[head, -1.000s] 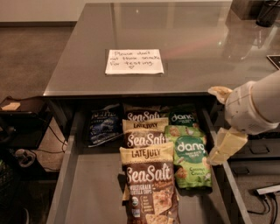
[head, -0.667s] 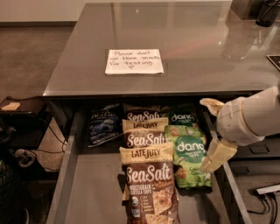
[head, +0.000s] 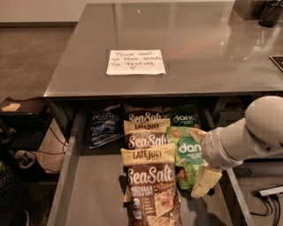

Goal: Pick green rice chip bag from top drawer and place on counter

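The green rice chip bag lies flat on the right side of the open top drawer, below the counter's front edge. My gripper comes in from the right on a white arm and hangs over the bag's right edge. It is open, with one cream finger near the bag's top corner and the other near its bottom corner. The arm hides the bag's right part. The counter carries a white handwritten note.
A darker green "dang" bag lies behind the light one. Three brown Sea Salt bags overlap down the drawer's middle, and a dark blue bag lies at the back left. A black container stands at the counter's far right.
My arm and gripper have moved left and down, from the drawer's right wall to over the green rice chip bag's right edge. The bags have not moved.
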{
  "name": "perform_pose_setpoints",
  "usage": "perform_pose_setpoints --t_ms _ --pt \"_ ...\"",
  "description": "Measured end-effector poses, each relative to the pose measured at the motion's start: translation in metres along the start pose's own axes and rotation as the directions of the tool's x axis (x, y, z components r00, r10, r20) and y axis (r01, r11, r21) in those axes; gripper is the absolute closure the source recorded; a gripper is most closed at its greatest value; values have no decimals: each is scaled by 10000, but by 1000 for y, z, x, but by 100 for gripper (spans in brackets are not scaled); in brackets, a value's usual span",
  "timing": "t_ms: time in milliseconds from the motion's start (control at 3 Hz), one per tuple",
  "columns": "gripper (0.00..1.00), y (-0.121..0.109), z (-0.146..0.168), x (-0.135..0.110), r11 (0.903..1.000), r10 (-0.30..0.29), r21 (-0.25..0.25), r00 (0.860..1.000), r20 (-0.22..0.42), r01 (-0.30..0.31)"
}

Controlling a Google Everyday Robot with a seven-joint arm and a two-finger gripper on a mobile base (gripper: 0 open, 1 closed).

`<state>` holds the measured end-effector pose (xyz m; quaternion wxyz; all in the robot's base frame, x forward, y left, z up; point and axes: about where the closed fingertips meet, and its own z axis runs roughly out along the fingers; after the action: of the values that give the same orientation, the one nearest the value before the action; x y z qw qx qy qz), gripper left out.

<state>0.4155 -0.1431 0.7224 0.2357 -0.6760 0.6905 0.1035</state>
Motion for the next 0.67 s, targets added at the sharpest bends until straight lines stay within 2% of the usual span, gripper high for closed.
perform_pose_setpoints --t_ms 333,667 --pt "0 0 0 0 10000 -4 2 10000 -1 4" --pt "0 1 5 11 9980 -548 308 9984 -138 552"
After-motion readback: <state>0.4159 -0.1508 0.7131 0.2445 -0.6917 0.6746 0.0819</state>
